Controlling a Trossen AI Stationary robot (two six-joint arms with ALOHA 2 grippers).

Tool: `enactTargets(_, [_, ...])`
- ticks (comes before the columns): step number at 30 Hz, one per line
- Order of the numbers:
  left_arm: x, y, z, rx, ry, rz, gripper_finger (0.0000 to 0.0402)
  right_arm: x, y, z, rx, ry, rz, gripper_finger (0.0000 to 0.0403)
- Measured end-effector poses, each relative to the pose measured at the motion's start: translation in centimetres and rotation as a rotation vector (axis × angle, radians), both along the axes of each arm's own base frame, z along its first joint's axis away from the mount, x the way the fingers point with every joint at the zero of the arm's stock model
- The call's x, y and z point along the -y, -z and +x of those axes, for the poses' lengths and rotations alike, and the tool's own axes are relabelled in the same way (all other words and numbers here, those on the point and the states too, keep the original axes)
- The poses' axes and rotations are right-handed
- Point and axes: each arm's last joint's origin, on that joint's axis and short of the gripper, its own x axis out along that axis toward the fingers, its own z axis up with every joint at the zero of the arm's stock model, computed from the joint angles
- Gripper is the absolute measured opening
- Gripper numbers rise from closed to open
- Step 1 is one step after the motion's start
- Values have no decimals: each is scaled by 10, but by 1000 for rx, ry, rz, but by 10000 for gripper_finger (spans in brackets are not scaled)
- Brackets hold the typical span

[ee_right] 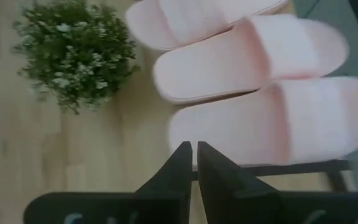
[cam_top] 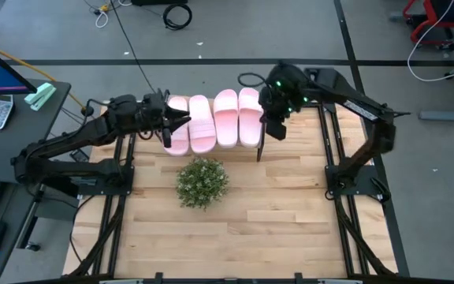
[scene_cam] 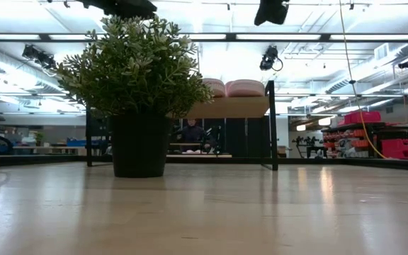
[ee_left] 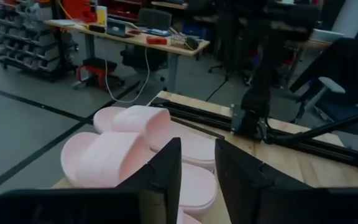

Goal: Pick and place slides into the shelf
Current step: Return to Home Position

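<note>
Several pale pink slides lie side by side on top of the shelf [cam_top: 260, 147] at the table's far edge: [cam_top: 178, 126], [cam_top: 202, 122], [cam_top: 225, 117], [cam_top: 249, 117]. In the low view two slides [scene_cam: 234, 87] show on the shelf's wooden board [scene_cam: 232, 107]. My left gripper [cam_top: 181, 122] [ee_left: 197, 158] is open by a narrow gap, above the leftmost slide [ee_left: 107, 158], pointing toward the table's right. My right gripper [cam_top: 268, 120] [ee_right: 194, 150] is shut and points down, above the shelf's right end beside the rightmost slide [ee_right: 272, 124]. Both hang well above the shelf.
A green bushy plant in a black pot [cam_top: 202, 182] [scene_cam: 137, 92] stands on the table just in front of the shelf. The wide wooden tabletop [cam_top: 243, 237] stretches toward the near edge. The arm bases and black rails run along both sides.
</note>
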Motion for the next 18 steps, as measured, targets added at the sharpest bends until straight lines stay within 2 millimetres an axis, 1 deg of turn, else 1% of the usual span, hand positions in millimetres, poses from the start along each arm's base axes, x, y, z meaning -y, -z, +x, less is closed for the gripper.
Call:
enactTargets(5, [4,11,-11,24,-42,-41,85,-15,27,-20,80,65,61,30])
enactTargets(11, [18,31,-23,180,-2,-48,64,-36,63,-40,167,147,145,24])
enactTargets(15, [27,45,-33,272,21,-72,55,-50,79,-44,217,156,155,22])
enactTargets(18, [32,55,-42,301,9,-105,48,-60,85,-42,229,143,157,22])
